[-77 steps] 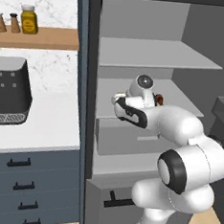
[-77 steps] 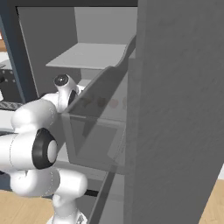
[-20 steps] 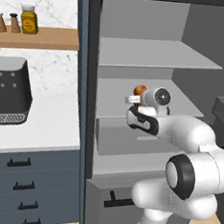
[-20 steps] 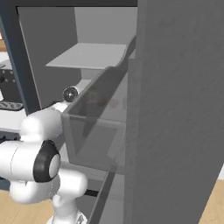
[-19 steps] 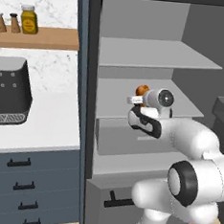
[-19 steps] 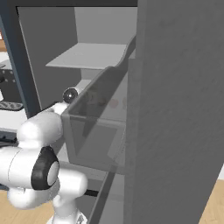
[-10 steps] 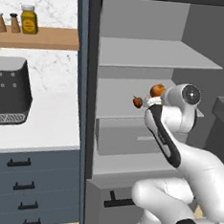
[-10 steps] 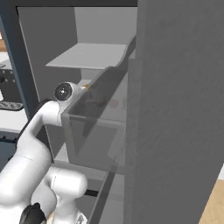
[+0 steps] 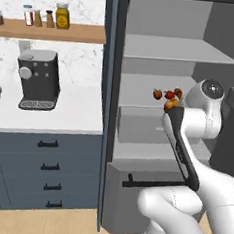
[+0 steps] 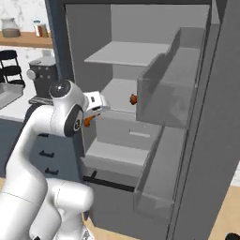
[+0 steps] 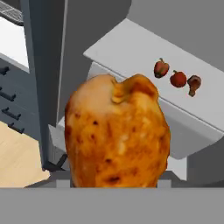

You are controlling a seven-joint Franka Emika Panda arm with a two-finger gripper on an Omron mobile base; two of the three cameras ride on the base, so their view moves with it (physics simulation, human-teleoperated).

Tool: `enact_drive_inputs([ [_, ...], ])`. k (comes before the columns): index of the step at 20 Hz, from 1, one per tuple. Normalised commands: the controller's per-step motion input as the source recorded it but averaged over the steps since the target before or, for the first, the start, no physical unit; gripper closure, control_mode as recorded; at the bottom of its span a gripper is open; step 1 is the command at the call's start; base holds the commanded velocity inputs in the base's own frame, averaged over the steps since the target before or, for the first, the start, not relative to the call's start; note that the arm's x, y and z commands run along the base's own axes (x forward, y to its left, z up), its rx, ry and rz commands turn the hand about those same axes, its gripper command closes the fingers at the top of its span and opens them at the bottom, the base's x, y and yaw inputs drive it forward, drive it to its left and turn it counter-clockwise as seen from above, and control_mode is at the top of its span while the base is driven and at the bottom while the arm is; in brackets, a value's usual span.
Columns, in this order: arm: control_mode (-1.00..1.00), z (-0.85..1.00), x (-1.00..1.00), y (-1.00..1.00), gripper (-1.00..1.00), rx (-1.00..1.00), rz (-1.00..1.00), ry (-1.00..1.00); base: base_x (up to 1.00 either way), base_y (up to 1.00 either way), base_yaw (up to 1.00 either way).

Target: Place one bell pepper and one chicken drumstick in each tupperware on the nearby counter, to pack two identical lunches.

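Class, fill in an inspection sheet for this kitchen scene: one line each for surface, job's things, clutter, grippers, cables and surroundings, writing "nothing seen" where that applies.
Surface: white counter left of the open fridge.
Job's things: one chicken drumstick held in the gripper; two bell peppers and another drumstick lie on the fridge shelf.
Clutter: coffee machine on the counter; spice jars on the wooden wall shelf.
Grippers: gripper shut on the chicken drumstick, outside the fridge.
Cables: nothing seen.
Surroundings: blue-grey drawers under the counter, wooden floor.
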Motion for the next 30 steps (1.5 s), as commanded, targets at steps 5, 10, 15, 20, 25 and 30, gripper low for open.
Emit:
enact_drive_inputs([
  [5,1.0,0.0,0.0,0.0,1.0,0.0,0.0,0.0,-0.51,1.0,0.18],
  [10,1.0,0.0,0.0,0.0,1.0,0.0,0.0,0.0,0.54,1.0,0.0],
  [15,1.0,0.0,0.0,0.0,1.0,0.0,0.0,0.0,1.0,1.0,0.0],
  [20,1.0,0.0,0.0,0.0,1.0,0.0,0.0,0.0,0.98,1.0,-0.02],
  [25,1.0,0.0,0.0,0.0,1.0,0.0,0.0,0.0,0.89,1.0,-0.18],
  [30,-1.0,-0.28,0.15,0.37,1.0,0.0,-0.04,0.08,0.33,0.6,-0.11],
])
